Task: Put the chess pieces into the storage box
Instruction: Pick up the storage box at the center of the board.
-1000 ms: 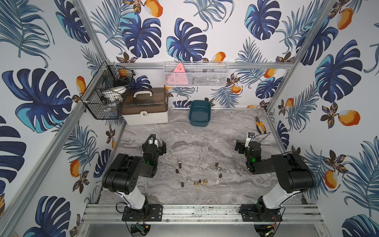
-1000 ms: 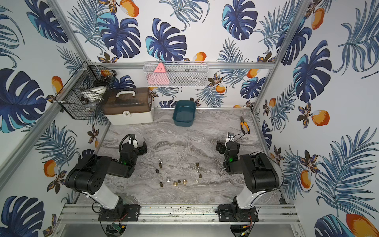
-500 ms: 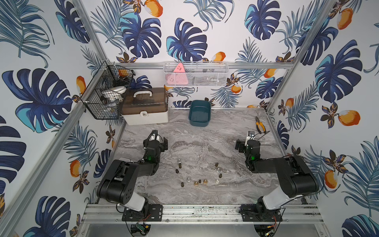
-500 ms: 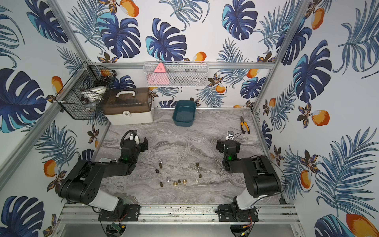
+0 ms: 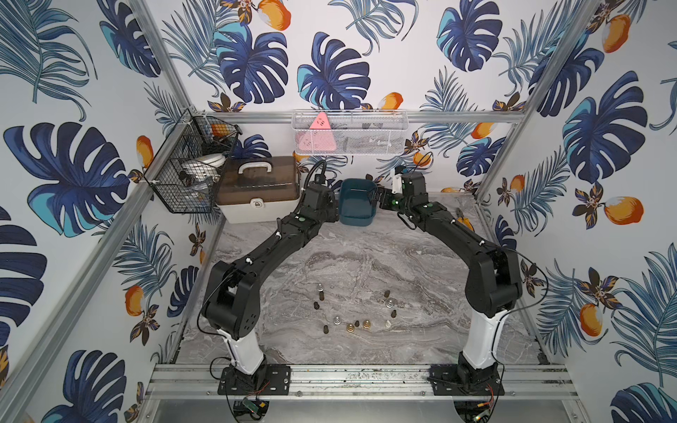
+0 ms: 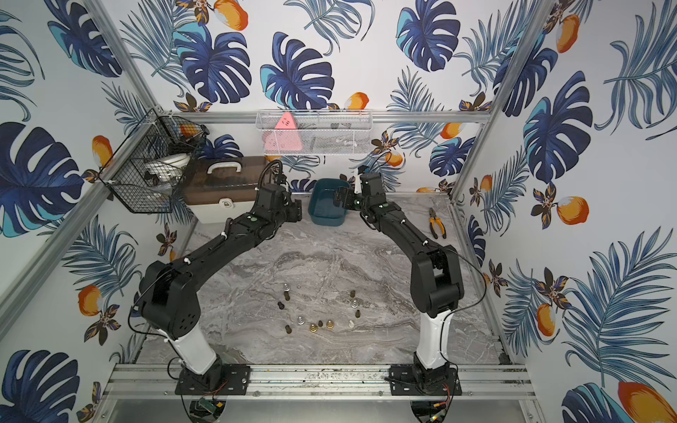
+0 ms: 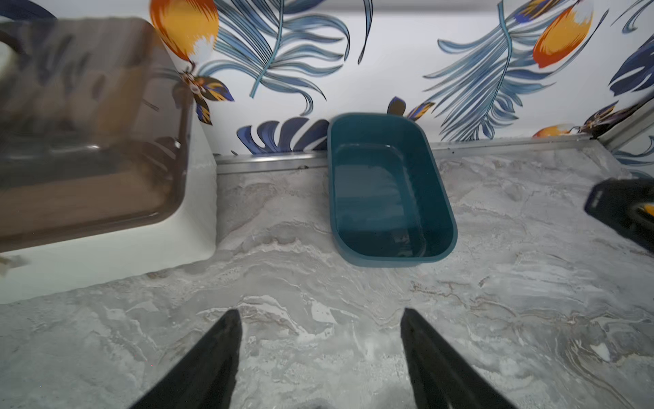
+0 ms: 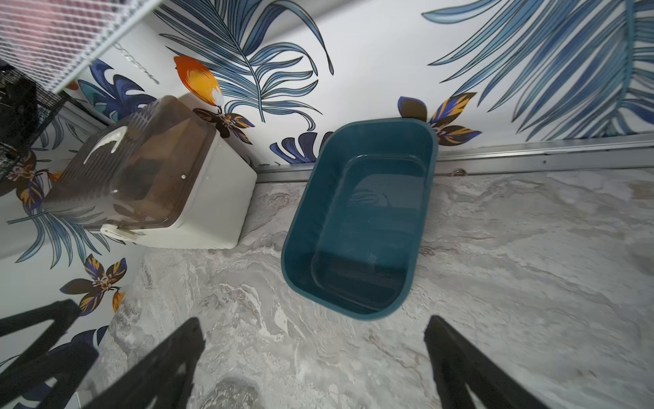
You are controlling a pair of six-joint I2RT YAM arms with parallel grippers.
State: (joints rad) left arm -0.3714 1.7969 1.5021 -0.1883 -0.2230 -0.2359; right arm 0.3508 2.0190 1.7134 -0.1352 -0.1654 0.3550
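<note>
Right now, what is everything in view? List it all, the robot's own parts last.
chess pieces: about twelve; mostly dark brown, some silver or gold, one white; scattered on the table's near half
storage box: one, dark teal, by the back wall, empty
case: one, white with brown lid, beside the box
wire basket: one, black, side wall
mesh tray: one, white, back wall
pink triangle: one, in the tray
pliers: one, yellow-handled, table's right edge
table: grey marble
left arm: black, by the box, jaws open, empty
right arm: black, by the box, jaws open, empty
</note>
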